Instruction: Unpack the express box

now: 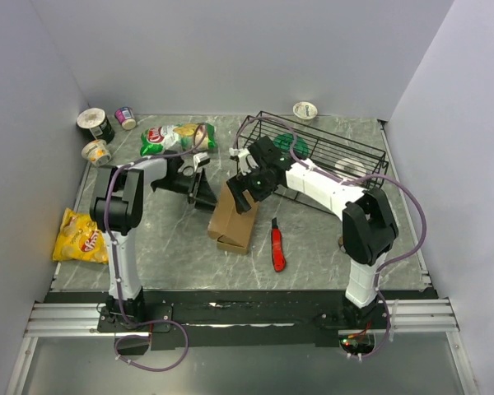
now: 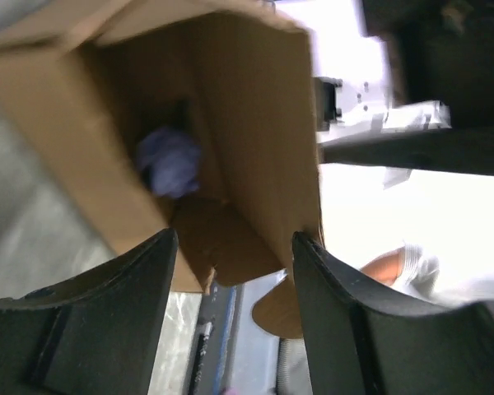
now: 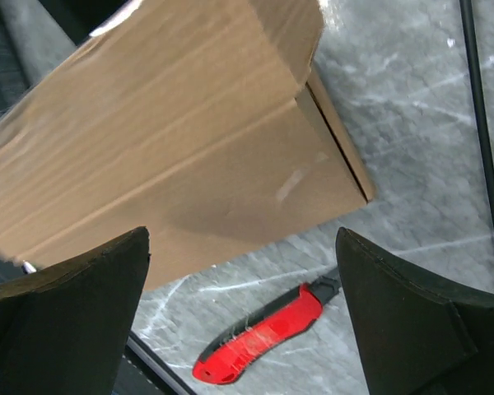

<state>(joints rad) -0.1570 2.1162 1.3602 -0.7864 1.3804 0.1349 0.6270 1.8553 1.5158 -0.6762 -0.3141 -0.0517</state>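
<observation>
The express box (image 1: 233, 220) is a brown carton in the middle of the table, tipped up at its far end. In the left wrist view its open end (image 2: 189, 123) faces me, and a purple object (image 2: 168, 161) lies deep inside. My left gripper (image 2: 235, 239) (image 1: 202, 186) is open at the box's far left, its fingertips on either side of the lower flap; the right fingertip (image 2: 309, 247) touches the carton's edge. My right gripper (image 3: 240, 234) (image 1: 246, 195) stands wide open over the box's far right side (image 3: 181, 148), with nothing between its fingers.
A red utility knife (image 1: 277, 246) (image 3: 259, 333) lies right of the box. A black wire basket (image 1: 329, 152) stands at the back right. A green chip bag (image 1: 177, 137), a yellow chip bag (image 1: 81, 236) and several cups (image 1: 95, 123) sit at the left and back.
</observation>
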